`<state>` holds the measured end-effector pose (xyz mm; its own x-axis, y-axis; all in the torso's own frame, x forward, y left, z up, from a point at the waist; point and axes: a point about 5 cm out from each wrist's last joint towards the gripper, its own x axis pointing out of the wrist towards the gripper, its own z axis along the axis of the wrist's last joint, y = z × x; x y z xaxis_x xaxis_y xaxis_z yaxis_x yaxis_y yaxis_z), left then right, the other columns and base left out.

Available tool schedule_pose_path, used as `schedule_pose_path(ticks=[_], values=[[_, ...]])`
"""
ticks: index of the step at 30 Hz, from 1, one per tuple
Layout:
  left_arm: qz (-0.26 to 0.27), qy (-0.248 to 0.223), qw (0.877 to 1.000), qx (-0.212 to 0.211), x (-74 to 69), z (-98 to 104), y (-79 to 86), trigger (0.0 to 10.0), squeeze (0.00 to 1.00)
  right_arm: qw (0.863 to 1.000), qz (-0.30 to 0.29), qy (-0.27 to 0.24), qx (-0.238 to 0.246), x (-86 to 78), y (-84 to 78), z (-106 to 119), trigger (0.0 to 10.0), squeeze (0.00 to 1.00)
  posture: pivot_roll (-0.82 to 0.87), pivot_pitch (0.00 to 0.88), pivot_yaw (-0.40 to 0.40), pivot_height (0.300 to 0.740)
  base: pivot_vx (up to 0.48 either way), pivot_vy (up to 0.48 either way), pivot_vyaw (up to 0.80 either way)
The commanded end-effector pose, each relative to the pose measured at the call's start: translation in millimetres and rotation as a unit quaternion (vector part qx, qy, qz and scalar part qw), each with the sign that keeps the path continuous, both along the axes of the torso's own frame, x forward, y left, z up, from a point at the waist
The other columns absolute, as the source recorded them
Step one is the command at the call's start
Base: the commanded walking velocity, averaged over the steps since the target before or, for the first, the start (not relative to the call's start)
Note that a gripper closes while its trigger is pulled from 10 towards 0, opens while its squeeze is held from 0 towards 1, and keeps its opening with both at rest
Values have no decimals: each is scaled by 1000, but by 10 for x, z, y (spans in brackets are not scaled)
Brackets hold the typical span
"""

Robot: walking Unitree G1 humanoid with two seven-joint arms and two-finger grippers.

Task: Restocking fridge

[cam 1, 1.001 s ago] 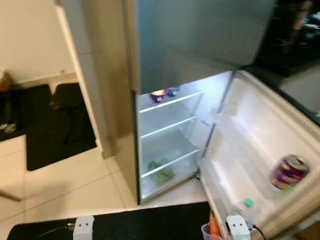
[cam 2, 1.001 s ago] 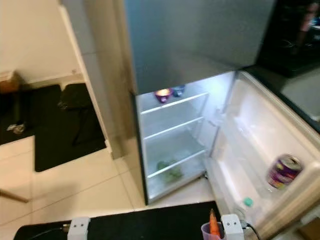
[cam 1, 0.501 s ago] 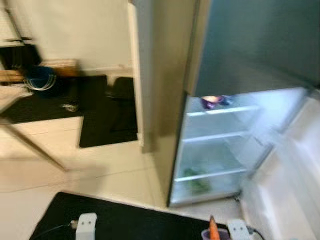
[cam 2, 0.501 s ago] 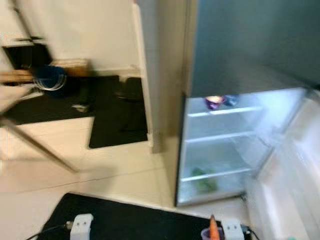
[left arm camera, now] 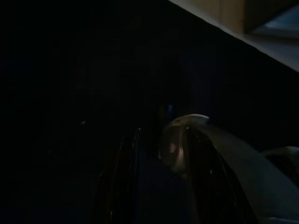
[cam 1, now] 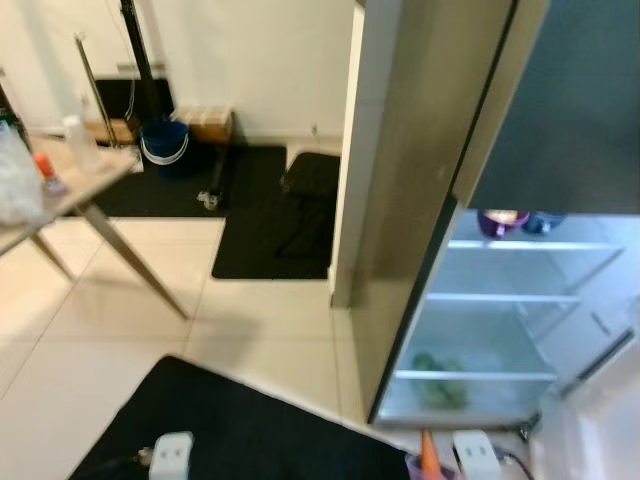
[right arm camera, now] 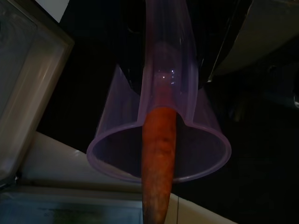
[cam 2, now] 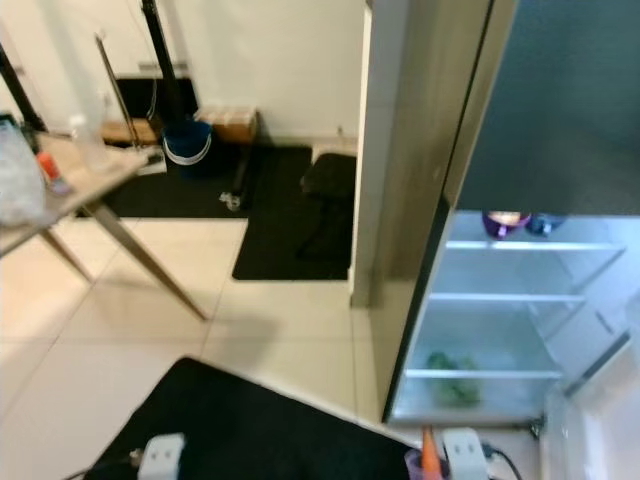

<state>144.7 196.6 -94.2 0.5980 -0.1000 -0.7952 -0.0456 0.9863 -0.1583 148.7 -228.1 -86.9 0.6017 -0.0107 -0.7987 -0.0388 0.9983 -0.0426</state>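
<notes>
Hauling a carrot (right arm camera: pixel 158 163) in a purple cup (right arm camera: pixel 159 149) gripped by the right gripper (right arm camera: pixel 161 93), open fridge (cam 1: pixel 490 310) ahead, greens shelved, stocking unfinished; left gripper unclear.

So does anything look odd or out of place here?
Yes: the right claw carries a purple cup with a carrot poking out past its rim, an unusual way to hold a vegetable. The fridge stands open and lit, its shelves mostly bare.
</notes>
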Motion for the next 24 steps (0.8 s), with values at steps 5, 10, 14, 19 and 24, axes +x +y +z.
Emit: schedule_pose_path(ticks=[5, 10, 14, 19, 24], values=[[1, 4, 1000, -7, -2, -8, -34, 10000, 0, 1000, 9, 3, -2, -9, -9, 0, 10000, 0, 49, 0, -23, 740, 0, 0, 350], [1, 5, 1000, -8, -7, -11, -42, 10000, 0, 1000, 10, 4, -2, -13, -6, -3, 10000, 0, 49, 0, -24, 740, 0, 0, 800], [1, 7, 1000, -8, -15, -15, -42, 10000, 0, 1000, 10, 5, -2, -16, -6, -4, 10000, 0, 50, 0, -25, 740, 0, 0, 800], [1, 8, 1000, -8, -15, -15, -43, 10000, 0, 1000, 6, 3, -5, -14, -14, -2, 10000, 0, 50, 0, -25, 740, 0, 0, 799], [0, 7, 1000, -9, -9, -14, -48, 10000, 0, 1000, -6, -2, -9, 0, -35, 8, 10000, 0, 51, 0, -25, 740, 0, 0, 0]])
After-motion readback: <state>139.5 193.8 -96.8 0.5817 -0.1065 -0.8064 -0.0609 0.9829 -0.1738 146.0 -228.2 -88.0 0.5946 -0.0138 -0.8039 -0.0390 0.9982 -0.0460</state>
